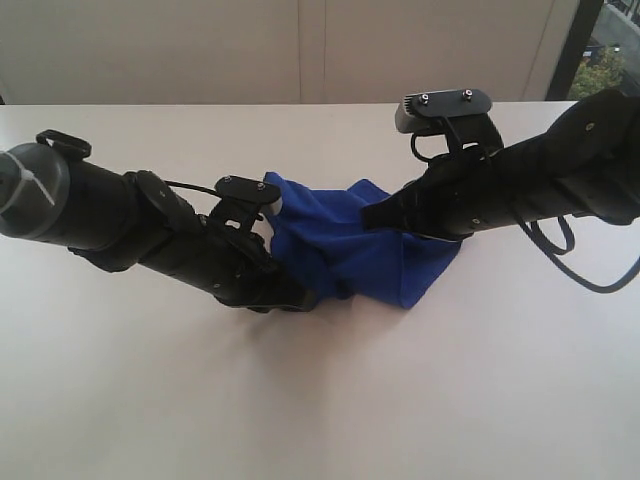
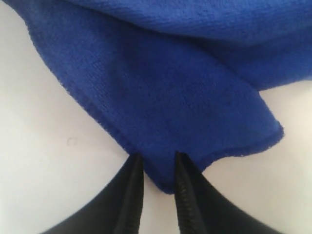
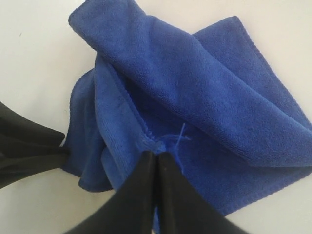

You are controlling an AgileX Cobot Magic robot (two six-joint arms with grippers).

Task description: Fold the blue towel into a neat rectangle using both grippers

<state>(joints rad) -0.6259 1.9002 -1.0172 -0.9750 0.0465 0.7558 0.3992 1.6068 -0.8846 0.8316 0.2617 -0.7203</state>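
The blue towel (image 1: 340, 245) lies crumpled and partly folded on the white table, between my two arms. My left gripper (image 2: 157, 158) is open, its two black fingers standing either side of a rounded corner of the towel (image 2: 170, 97), which is raised off the table. My right gripper (image 3: 156, 155) is shut on a hemmed corner of the towel (image 3: 204, 92), right at a small loose thread tag (image 3: 178, 136). In the exterior view the right gripper (image 1: 378, 214) holds that corner at the towel's far side, and the left gripper (image 1: 298, 298) sits low at its near left edge.
The white table (image 1: 320, 400) spreads out bare on all sides of the towel. A pale wall (image 1: 300, 50) runs behind the far edge, with a window (image 1: 610, 50) at the far right. Black cables (image 1: 575, 260) hang from the right arm.
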